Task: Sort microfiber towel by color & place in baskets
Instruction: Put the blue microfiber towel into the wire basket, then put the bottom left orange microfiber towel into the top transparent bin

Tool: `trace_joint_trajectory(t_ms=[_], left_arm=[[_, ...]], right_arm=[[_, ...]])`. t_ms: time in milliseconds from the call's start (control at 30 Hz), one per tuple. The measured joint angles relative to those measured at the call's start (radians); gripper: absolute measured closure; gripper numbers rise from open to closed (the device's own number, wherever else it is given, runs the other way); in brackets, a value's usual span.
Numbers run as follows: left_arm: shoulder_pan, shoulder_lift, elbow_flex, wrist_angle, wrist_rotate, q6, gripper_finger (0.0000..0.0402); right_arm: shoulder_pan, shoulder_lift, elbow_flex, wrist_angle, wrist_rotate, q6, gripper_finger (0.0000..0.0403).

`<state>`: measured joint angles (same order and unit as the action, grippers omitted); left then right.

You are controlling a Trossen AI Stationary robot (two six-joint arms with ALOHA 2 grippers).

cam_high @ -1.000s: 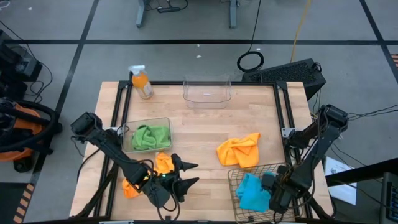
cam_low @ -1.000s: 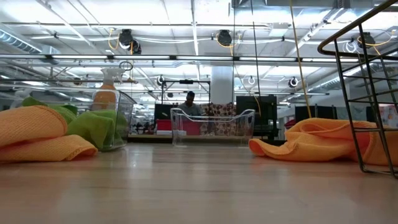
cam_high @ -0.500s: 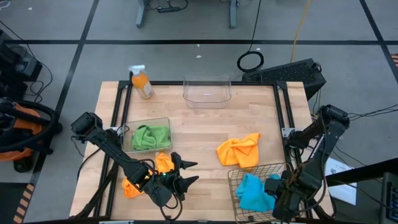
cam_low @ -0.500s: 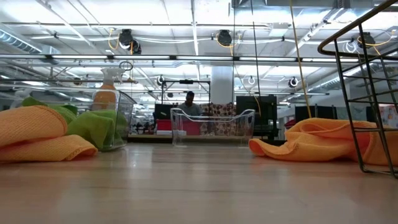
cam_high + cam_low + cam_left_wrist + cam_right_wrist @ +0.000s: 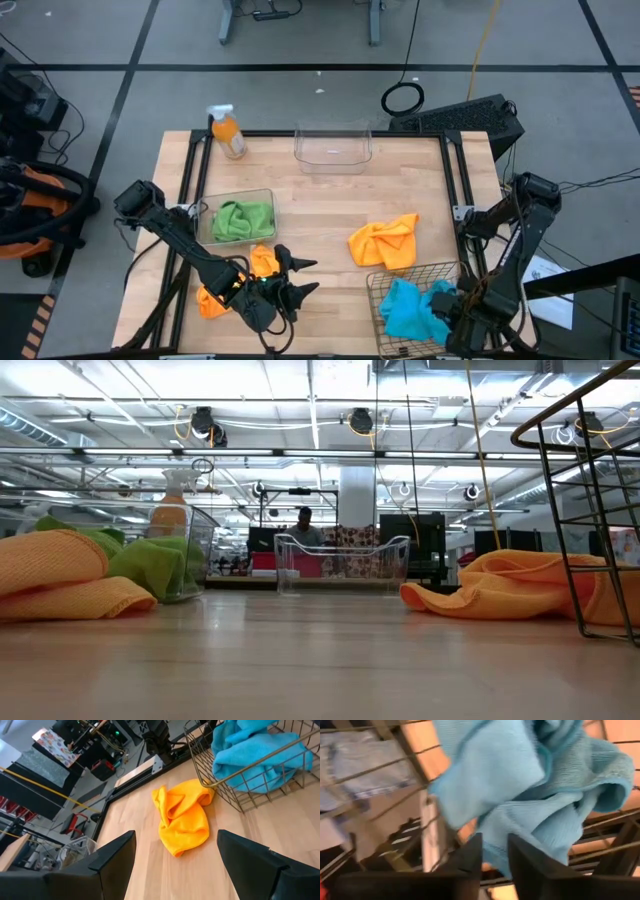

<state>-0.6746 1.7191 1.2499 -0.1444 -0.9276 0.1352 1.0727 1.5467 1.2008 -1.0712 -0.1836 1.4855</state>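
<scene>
Blue towels (image 5: 405,310) lie bunched in the wire-mesh basket (image 5: 376,292) at the near right. My right gripper (image 5: 455,320) hangs just over the basket's near right corner, pointing down, its fingers nearly together and holding nothing (image 5: 495,845). One orange towel (image 5: 383,240) lies crumpled on the table's middle. Another orange towel (image 5: 262,262) lies at the near left, partly under my left arm. My left gripper (image 5: 315,277) stands open above the table beside it, aimed at the middle orange towel (image 5: 182,815). Green towels (image 5: 238,218) fill a clear tub (image 5: 270,195).
An empty clear tub (image 5: 333,145) stands at the far edge, an orange spray bottle (image 5: 228,132) at the far left corner. Bare wood lies between the tubs and the middle orange towel. A person (image 5: 305,525) sits far off behind the table.
My right gripper has risen and drawn toward the table's near right corner, off the blue towels, which stay in the wire basket and now show more of their right side.
</scene>
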Motion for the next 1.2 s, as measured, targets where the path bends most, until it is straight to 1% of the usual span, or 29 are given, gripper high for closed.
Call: trace_joint_trajectory(t_ms=[67, 133, 167, 267, 400, 500, 633, 767, 900, 1067, 1200], left_arm=[[0.0, 0.0, 0.0, -0.004, 0.0, 0.0, 0.0116], [0.0, 0.0, 0.0, -0.004, 0.0, -0.018, 0.0116], [0.0, 0.0, 0.0, -0.005, 0.0, -0.025, 0.0116], [-0.001, 0.0, 0.0, -0.008, 0.0, -0.026, 0.0116], [-0.002, 0.0, 0.0, -0.027, 0.007, -0.054, 0.0116], [-0.002, 0.0, 0.0, -0.086, 0.008, -0.135, 0.0116], [-0.002, 0.0, 0.0, -0.238, 0.052, -0.305, 0.0116], [-0.004, 0.0, 0.0, -0.356, 0.094, -0.479, 0.0116], [-0.016, 0.0, 0.0, -0.43, 0.149, -0.612, 0.0116], [-0.05, 0.0, 0.0, -0.508, 0.198, -0.751, 0.0116], [-0.083, 0.0, 0.0, -0.595, 0.215, -0.878, 0.0116]], right_arm=[[0.0, 0.003, -0.037, 0.016, 0.0, -0.006, 0.0371], [-0.005, 0.002, -0.082, 0.062, -0.001, -0.02, 0.0394], [-0.009, 0.002, -0.103, 0.09, -0.003, -0.029, 0.0395], [-0.022, 0.003, -0.148, 0.15, -0.006, -0.058, 0.038], [-0.039, 0.003, -0.15, 0.134, -0.036, -0.065, 0.0368], [-0.039, 0.003, -0.115, 0.125, -0.082, -0.058, 0.0364], [-0.037, 0.002, -0.032, 0.116, -0.076, -0.055, 0.0358], [-0.037, 0.002, 0.042, 0.086, -0.007, -0.074, 0.0348], [-0.037, 0.002, 0.09, 0.025, 0.062, -0.121, 0.0341], [-0.046, 0.002, 0.102, -0.073, 0.114, -0.225, 0.0339], [-0.066, 0.002, 0.102, -0.148, 0.209, -0.318, 0.0339]])
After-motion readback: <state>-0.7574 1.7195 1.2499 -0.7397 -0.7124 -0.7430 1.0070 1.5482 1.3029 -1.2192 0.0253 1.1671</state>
